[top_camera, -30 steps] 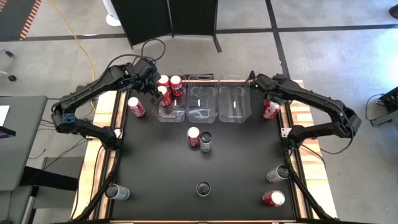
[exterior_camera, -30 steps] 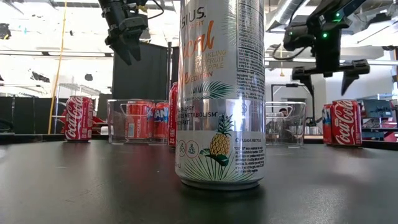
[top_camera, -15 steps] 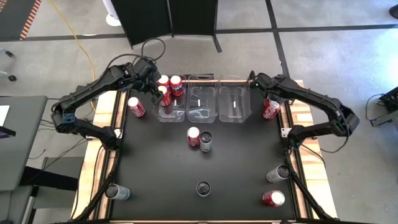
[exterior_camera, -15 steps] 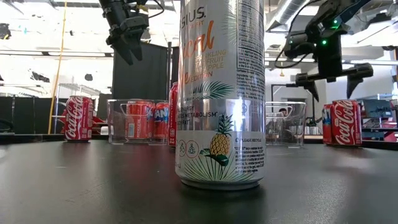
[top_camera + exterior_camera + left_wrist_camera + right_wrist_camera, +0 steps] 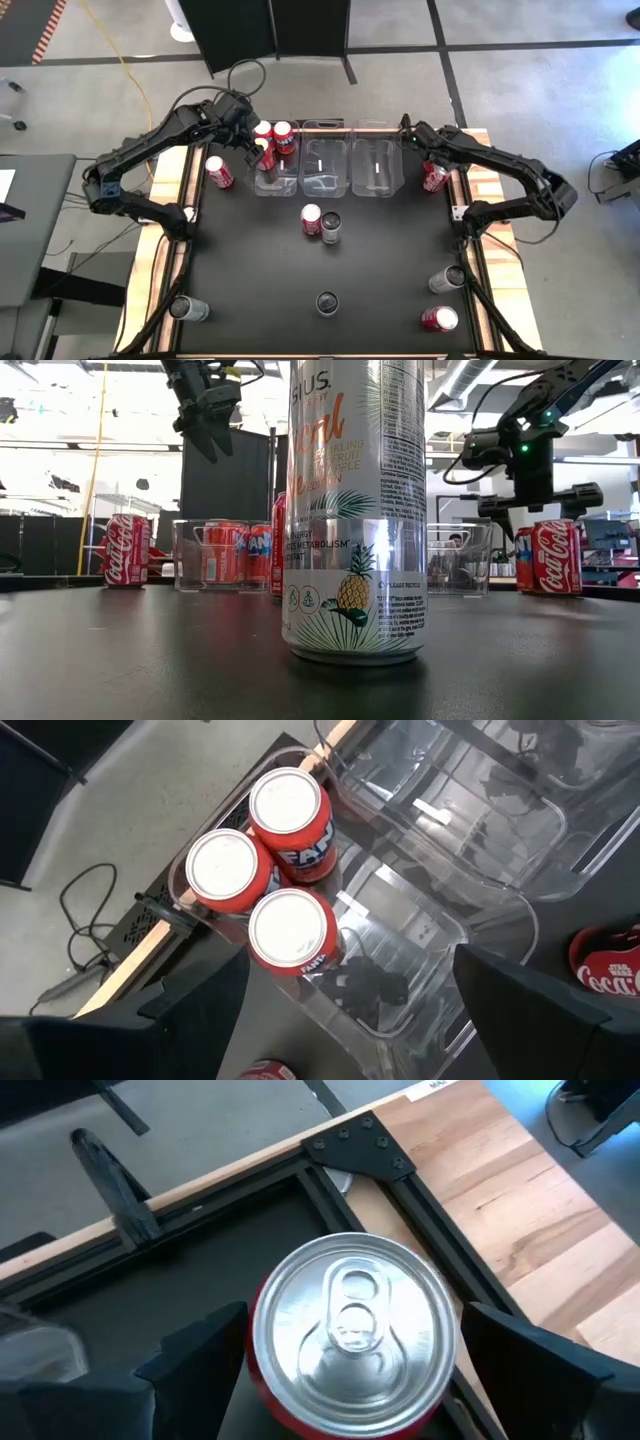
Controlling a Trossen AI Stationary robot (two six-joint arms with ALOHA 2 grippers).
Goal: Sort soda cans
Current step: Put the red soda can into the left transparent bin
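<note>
**Right arm lines up over a red can while the left hangs above the filled bin**

The right gripper point(image 5: 345, 1370) hangs directly over an upright red soda can with a silver top point(image 5: 350, 1330) at the table's far right edge, fingers spread wide either side, seemingly set for a top-down grasp. The left gripper point(image 5: 345, 1010), also open and empty, sits raised above the leftmost clear plastic bin point(image 5: 450, 935), where three red cans point(image 5: 285, 815) stand clustered, apparently sorted by colour. Other cans remain scattered on the black tabletop point(image 5: 390, 260)
</note>
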